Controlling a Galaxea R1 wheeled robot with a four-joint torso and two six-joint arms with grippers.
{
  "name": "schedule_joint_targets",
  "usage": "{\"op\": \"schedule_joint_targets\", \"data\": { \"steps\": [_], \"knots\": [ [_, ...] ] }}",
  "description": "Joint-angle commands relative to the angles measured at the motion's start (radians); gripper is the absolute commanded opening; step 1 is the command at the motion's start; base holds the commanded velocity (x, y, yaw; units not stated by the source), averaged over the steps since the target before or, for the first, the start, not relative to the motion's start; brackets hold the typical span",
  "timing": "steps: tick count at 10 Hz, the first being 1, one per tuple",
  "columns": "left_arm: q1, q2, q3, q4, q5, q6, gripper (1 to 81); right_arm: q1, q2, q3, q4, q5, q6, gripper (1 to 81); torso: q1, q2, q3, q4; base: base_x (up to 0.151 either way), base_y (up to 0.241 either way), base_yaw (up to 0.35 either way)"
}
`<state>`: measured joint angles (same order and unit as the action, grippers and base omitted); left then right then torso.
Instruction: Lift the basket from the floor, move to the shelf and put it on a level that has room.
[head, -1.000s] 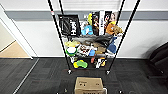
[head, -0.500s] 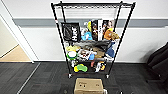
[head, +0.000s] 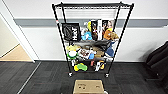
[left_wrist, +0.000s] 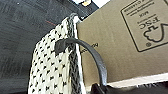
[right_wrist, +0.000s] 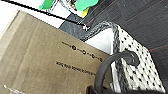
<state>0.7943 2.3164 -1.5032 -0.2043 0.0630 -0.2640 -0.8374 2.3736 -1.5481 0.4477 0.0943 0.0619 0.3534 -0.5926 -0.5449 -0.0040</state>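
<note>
Facing the shelf (head: 93, 40) squarely, the robot carries the basket (left_wrist: 56, 65) low in front of itself, with a brown cardboard box (head: 88, 86) sitting inside it; in the head view the box top shows at the bottom centre, directly before the rack's caster wheels.

In the left wrist view a black loop handle (left_wrist: 92, 53) arches up from the dark braided rim and runs down into the dark tip of the left gripper (left_wrist: 98, 88). The right wrist view shows the matching handle (right_wrist: 110, 63) at the other end, leading into the right gripper (right_wrist: 96, 90). Each handle looks taut and drawn into the tool, so each gripper appears to be holding one, but the fingers themselves are too dark to make out, and I cannot tell for certain how they stand.

The basket's long axis runs left to right between the two arms, parallel to the shelf's front edge, so neither arm is nearer: the load hangs evenly. The relation that matters is height. The top level (head: 91, 5) is a bare wire grid high above the carried basket, while the tiers below it are crowded with bags, boxes and toys. The dark carpeted floor (head: 45, 77) lies between robot and rack. Placing the basket looks to demand a straight forward approach and a considerable raise.
</note>
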Motion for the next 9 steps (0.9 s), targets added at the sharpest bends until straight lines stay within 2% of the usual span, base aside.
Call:
{"op": "schedule_joint_targets", "data": {
  "steps": [1, 9],
  "knots": [
    [-0.091, -0.018, 0.078, -0.023, -0.009, -0.009, 1.0, 0.094, -0.054, 0.132, -0.001, -0.034, -0.002, 1.0, -0.062, 0.097, 0.053, 0.000, 0.000, 0.000, 0.000],
    [-0.088, -0.008, 0.077, -0.023, -0.008, -0.009, 1.0, 0.094, -0.055, 0.148, -0.001, -0.034, -0.002, 1.0, -0.243, 0.373, 0.181, 0.000, 0.000, 0.000, 0.000]
  ]
}}
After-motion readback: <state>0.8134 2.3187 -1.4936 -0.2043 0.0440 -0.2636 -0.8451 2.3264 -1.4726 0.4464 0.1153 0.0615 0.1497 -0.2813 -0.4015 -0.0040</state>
